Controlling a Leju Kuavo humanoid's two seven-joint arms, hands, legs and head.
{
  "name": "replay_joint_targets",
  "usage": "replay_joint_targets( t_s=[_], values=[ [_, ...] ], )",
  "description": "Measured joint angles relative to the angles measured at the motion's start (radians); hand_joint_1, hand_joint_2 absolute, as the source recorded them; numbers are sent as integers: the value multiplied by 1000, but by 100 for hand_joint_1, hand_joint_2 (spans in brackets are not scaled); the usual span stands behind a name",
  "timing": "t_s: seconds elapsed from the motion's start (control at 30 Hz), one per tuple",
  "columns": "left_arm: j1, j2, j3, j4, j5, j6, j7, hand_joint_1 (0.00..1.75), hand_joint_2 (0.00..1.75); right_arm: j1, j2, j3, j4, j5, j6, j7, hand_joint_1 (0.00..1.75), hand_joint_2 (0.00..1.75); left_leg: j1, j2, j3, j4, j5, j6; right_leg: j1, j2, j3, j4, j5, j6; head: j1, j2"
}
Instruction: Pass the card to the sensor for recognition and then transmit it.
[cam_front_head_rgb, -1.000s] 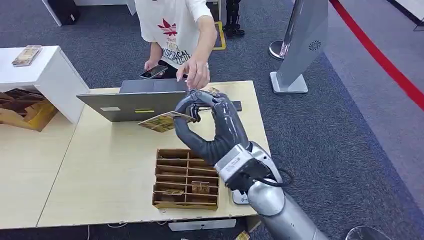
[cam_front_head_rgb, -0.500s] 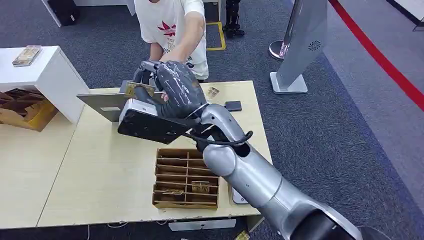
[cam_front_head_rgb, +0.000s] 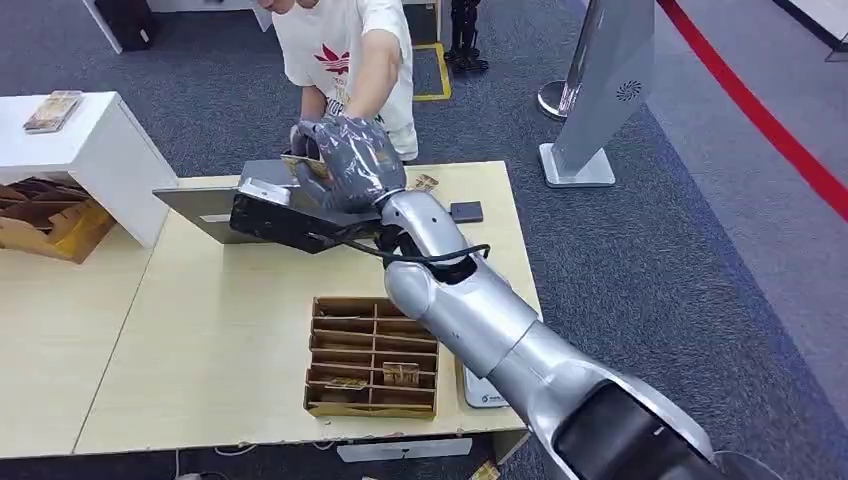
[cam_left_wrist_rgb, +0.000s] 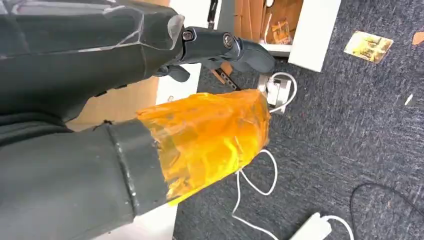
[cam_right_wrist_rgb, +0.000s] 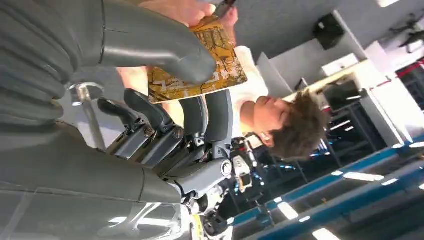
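Yellow-gold and printed, the card (cam_right_wrist_rgb: 200, 65) sits pinched between the right hand's (cam_front_head_rgb: 345, 160) thick thumb and its darker fingers (cam_right_wrist_rgb: 210, 117), held out over the far edge of the table (cam_front_head_rgb: 200, 340) toward a person (cam_front_head_rgb: 350, 50) in a white shirt. Half a second ago the hand was higher and nearer, over the grey laptop (cam_front_head_rgb: 225, 205); it has since come down and reached further from the robot, and the person's arm now meets it at the card. A second ago the palm faced a somewhat different way, with the card above the table's middle.

The right wrist view shows the person's fingers at the card's far end, apparently touching it, though the contact is partly cut off by the frame edge. From the head view the card is a small tan sliver (cam_front_head_rgb: 303, 166) behind the hand's back.

On the table lie a cardboard divider tray (cam_front_head_rgb: 372, 355) with a few cards in it and a small dark sensor pad (cam_front_head_rgb: 466, 211).

The left hand (cam_left_wrist_rgb: 150, 60) hangs above dark carpet with white cables, its thumb wrapped in orange tape, fingers curled and holding nothing.
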Motion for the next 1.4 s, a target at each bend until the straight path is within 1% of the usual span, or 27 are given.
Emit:
replay_joint_targets(
  t_s=[0.03, 0.07, 0.13, 0.23, 0.4, 0.43, 0.5, 0.57, 0.63, 0.73, 0.8, 1.0, 1.1, 1.33, 1.4],
  values=[
    [0, 0, -2, 0, 4, 0, 0, 0, 0, 0, 0, 0, 7, 18, 0, 3, 16, 175, 0, 0, 0, 0, 0, 0, 0, 0, 0, 0, 0, 0, 0, 0],
    [-1, -1, -5, 0, 6, -1, -1, 0, 0, -1, 0, 2, 14, 38, 0, 5, 0, 175, 0, 0, 0, 0, 0, 0, 0, 0, 0, 0, 0, 0, 0, 0],
    [-3, -1, -9, 0, 13, -3, -3, 0, 0, -3, 0, 5, 29, 72, 2, 13, 0, 175, 0, 0, 0, 0, 0, 0, 0, 0, 0, 0, 0, 0, 0, 0],
    [-9, -2, -24, 0, 25, -8, -10, 0, 0, -14, 0, 28, 67, 145, 24, 37, 0, 175, 0, 0, 0, 0, 0, 0, 0, 0, 0, 0, 0, 0, 0, 0],
    [-11, -2, -30, 0, 32, -8, -11, 0, 0, -14, 3, 42, 91, 165, 36, 48, 0, 175, 0, 0, 0, 0, 0, 0, 0, 0, 0, 0, 0, 0, 0, 0],
    [-11, -2, -31, 0, 34, -9, -11, 0, 0, -14, 3, 46, 96, 167, 42, 49, 0, 0, 0, 0, 0, 0, 0, 0, 0, 0, 0, 0, 0, 0, 0, 0],
    [-11, -1, -31, 0, 39, -9, -11, 0, 0, -13, 9, 48, 104, 159, 51, 46, 0, 0, 0, 0, 0, 0, 0, 0, 0, 0, 0, 0, 0, 0, 0, 0],
    [-9, 1, -32, 0, 47, -10, -8, 0, 0, -5, 11, 48, 104, 124, 63, 21, 0, 0, 0, 0, 0, 0, 0, 0, 0, 0, 0, 0, 0, 0, 0, 0],
    [-6, 4, -34, 0, 57, -10, 5, 0, 0, 18, 17, 43, 88, 61, 80, -18, 0, 0, 0, 0, 0, 0, 0, 0, 0, 0, 0, 0, 0, 0, 0, 0],
    [6, 13, -38, 0, 73, -6, 24, 0, 0, 69, 19, 26, 28, -48, 117, -58, 0, 0, 0, 0, 0, 0, 0, 0, 0, 0, 0, 0, 0, 0, 0, 0],
    [18, 20, -40, 0, 77, 3, 48, 0, 0, 108, 19, 18, -25, -110, 138, -69, 0, 0, 0, 0, 0, 0, 0, 0, 0, 0, -1, 0, 0, -1, 0, 0],
    [51, 33, -47, 0, 77, 19, 118, 0, 0, 202, 10, -1, -149, -235, 171, -89, 0, 0, 0, 0, -1, 0, 0, 0, 0, 0, -1, 0, 0, -1, 0, 0],
    [60, 37, -47, 0, 76, 22, 134, 0, 0, 235, 2, -3, -187, -257, 180, -96, 0, 0, 0, 0, -1, 0, 0, 0, 0, 0, -1, 0, 0, -1, 0, 0],
    [70, 41, -47, 0, 76, 23, 135, 0, 0, 265, -10, -9, -235, -260, 181, -99, 0, 0, 0, 0, 0, 0, 0, 0, 0, 0, -1, 0, 0, -1, 0, 0],
    [71, 41, -47, 0, 76, 24, 143, 0, 0, 272, -11, -11, -243, -284, 186, -103, 0, 0, 1, 0, 0, 0, 0, 0, 0, 0, -1, 0, 0, -1, 0, 0]
  ],
)
